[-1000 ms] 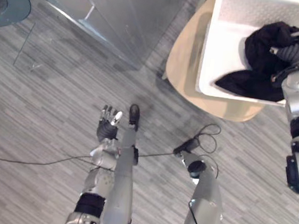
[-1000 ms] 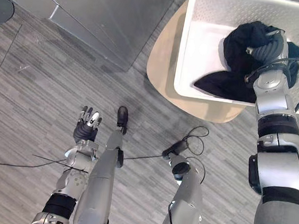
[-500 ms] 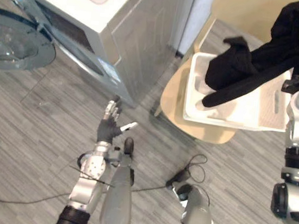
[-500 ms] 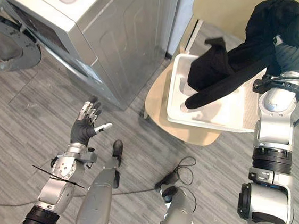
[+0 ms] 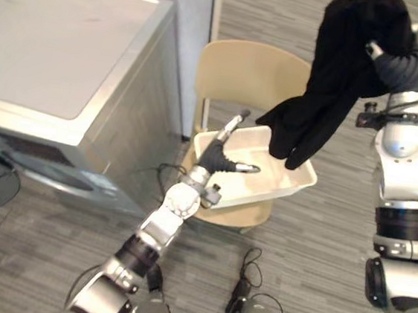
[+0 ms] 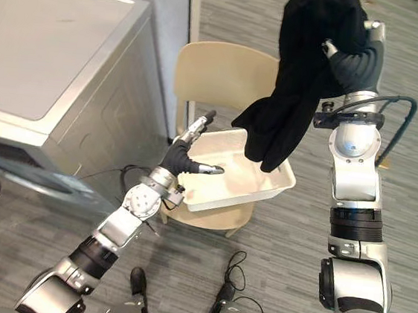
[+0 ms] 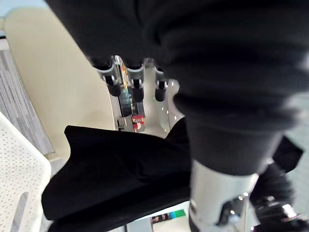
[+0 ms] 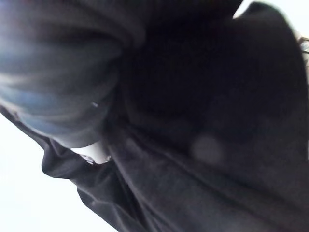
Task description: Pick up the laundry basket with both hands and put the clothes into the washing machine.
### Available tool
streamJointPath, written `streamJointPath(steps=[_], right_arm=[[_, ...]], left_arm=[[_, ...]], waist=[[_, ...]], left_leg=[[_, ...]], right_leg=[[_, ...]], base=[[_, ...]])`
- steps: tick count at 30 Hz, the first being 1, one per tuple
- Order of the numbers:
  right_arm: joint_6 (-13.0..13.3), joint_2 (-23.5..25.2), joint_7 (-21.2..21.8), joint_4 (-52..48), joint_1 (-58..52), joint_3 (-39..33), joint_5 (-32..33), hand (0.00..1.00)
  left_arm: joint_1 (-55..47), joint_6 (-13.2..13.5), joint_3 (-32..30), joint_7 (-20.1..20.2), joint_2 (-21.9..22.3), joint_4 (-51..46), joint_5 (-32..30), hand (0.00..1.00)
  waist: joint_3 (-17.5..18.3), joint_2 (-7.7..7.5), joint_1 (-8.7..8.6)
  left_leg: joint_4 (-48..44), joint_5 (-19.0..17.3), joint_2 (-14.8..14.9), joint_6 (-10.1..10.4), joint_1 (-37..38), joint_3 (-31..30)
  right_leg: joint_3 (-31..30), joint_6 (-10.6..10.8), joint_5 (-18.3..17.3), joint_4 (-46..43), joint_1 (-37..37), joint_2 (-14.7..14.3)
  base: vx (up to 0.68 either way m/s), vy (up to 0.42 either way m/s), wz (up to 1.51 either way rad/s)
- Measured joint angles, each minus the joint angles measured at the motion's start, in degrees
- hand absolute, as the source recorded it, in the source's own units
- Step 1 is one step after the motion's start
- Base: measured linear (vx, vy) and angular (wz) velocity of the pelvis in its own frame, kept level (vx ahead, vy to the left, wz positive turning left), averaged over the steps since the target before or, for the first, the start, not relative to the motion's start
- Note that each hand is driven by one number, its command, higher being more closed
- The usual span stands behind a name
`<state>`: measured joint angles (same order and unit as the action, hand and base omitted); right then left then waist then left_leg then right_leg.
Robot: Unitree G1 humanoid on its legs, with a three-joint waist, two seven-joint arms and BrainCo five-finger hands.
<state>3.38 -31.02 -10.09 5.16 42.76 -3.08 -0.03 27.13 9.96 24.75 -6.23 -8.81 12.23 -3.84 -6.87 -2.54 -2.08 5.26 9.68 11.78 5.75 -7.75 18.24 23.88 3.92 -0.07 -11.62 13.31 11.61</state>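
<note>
Left hand (image 5: pixel 216 157): open, fingers straight, holds nothing, stretched over near rim of laundry basket (image 5: pixel 300 182), probably to reach for hanging garment. Basket sits on chair (image 5: pixel 248 71) and looks empty. Black garment (image 5: pixel 336 88) hangs above basket from raised right hand (image 5: pixel 402 65). Grip buried in cloth, cannot tell. Held high, likely so tail clears rim. Washing machine (image 5: pixel 63 51) at robot's left, garment not yet inside.

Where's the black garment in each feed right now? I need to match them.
Left eye view: black garment upper right, hanging from the right hand.
Right eye view: top centre, above the white basket.
Left wrist view: past the left hand, beside the basket's perforated wall.
Right wrist view: close up against the right hand.
Landmark in the first three: the white basket on the chair.
</note>
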Motion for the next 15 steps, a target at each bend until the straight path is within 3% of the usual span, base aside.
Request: streamJointPath(steps=[5, 15], right_arm=[[0.69, 0.27, 2.79, -2.33, -0.48, 3.27, 4.17, 1.00], [0.51, 1.78, 7.26, -3.21, -2.68, 8.74, 11.44, 1.00]], left_arm=[[7.16, -2.55, -0.02, -0.20, 1.00, 8.43, -1.22, 0.00], [13.34, -4.85, 0.75, -0.03, 2.02, 15.99, 5.53, 0.00]], waist=[[0.75, -0.04, -0.73], [2.12, -0.44, -1.76]], left_leg=[[0.09, -0.05, 0.40, 0.07, 0.56, 1.00], [0.28, -0.17, 0.05, 0.23, 1.54, 2.14]], right_leg=[[-1.76, -0.65, 0.45, 1.27, -0.04, -1.00], [-3.49, 0.23, 3.43, 6.02, -2.11, -1.72]], base=[[-0.01, 0.011, -0.15], [-0.02, 0.022, -0.06]])
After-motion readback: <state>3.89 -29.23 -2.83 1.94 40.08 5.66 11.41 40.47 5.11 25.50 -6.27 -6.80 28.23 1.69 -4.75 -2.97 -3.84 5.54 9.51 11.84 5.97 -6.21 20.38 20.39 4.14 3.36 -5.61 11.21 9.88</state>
